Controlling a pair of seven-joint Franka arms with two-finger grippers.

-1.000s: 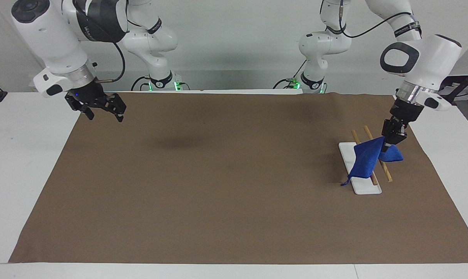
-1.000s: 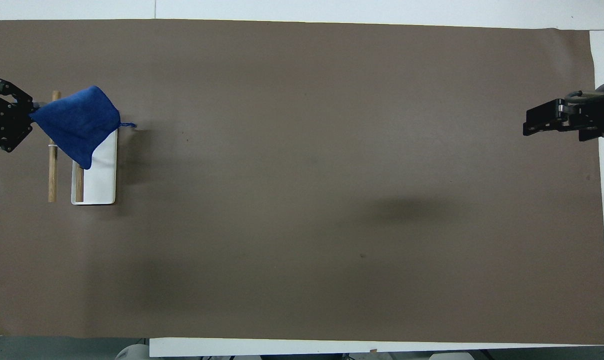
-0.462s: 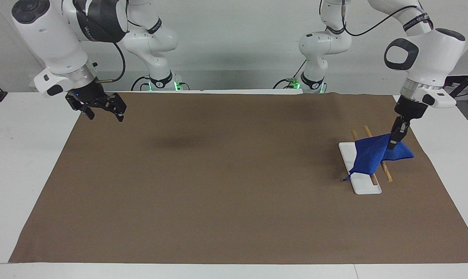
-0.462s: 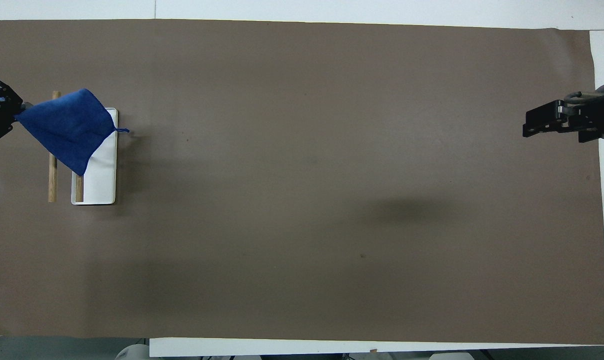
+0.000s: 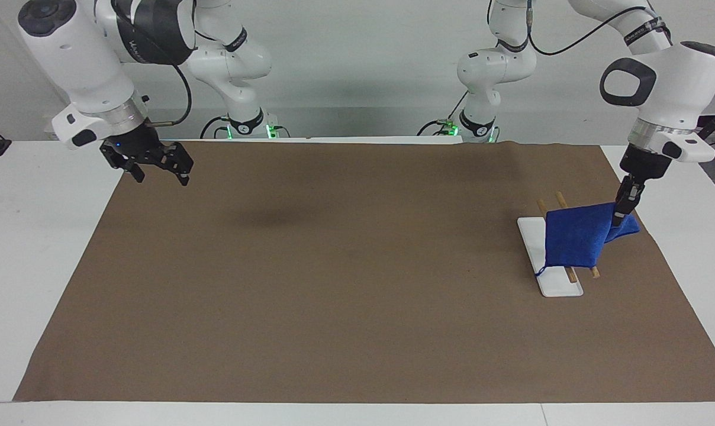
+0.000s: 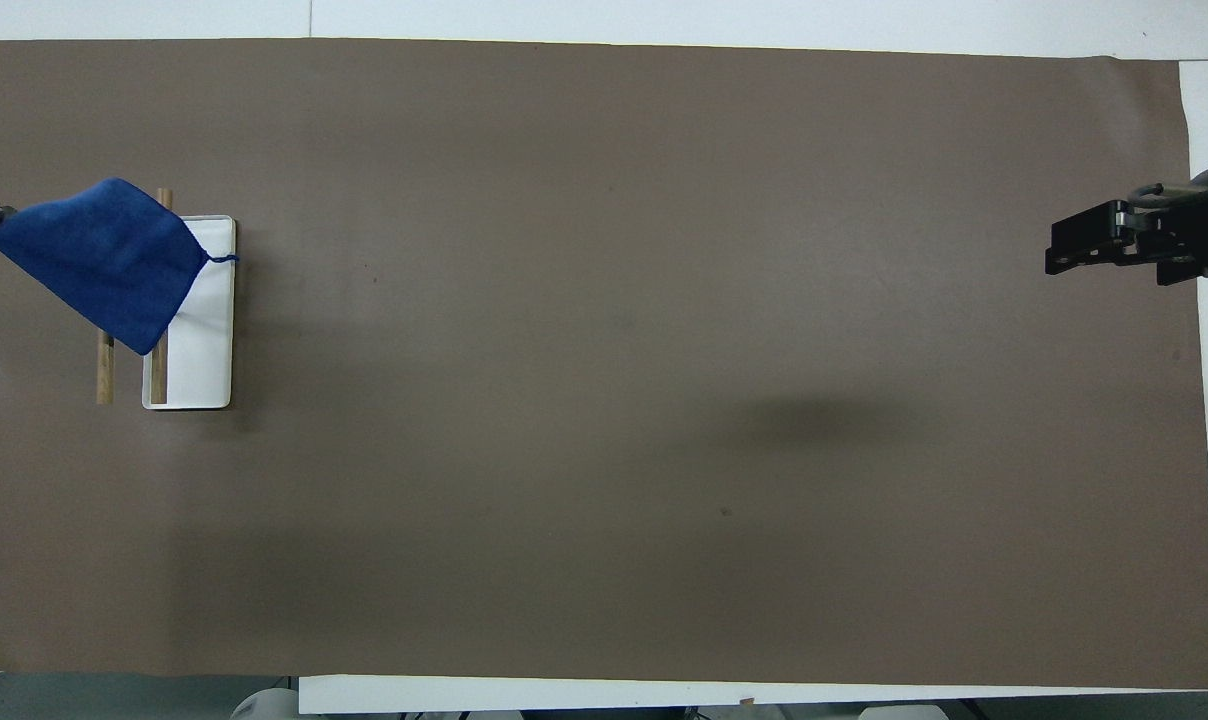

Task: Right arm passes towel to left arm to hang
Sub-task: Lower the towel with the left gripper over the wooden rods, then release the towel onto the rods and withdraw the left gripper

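**Towel pinched at one corner, draped over the rack rods**

My left fingers (image 5: 622,207) are fully closed, pinching one upper corner of the towel (image 5: 573,236) at the left arm's end of the desk (image 5: 14,236). The towel hangs from that corner over the two wooden rods (image 5: 594,271) of the rack; a smaller flap falls on the side toward the desk's edge. Its thin loop tail dangles at the lowest corner, just over the white base (image 5: 556,287).

My right fingers (image 5: 159,168) stand wide apart and hold nothing, waiting over the brown mat (image 5: 334,284) at the right arm's end.

Materials: towel is royal blue, fuzzy, hanging as a rough quadrilateral. Rods are slim, round, pale wood, parallel. Base is a flat, smooth white rectangle with rounded corners. Mat is matte brown, paper-like, covering most of the white desk.

Change from a second ago: my left fingers have moved outward toward the desk's edge, pulling the towel flatter and wider across the rods. Right fingers unchanged.
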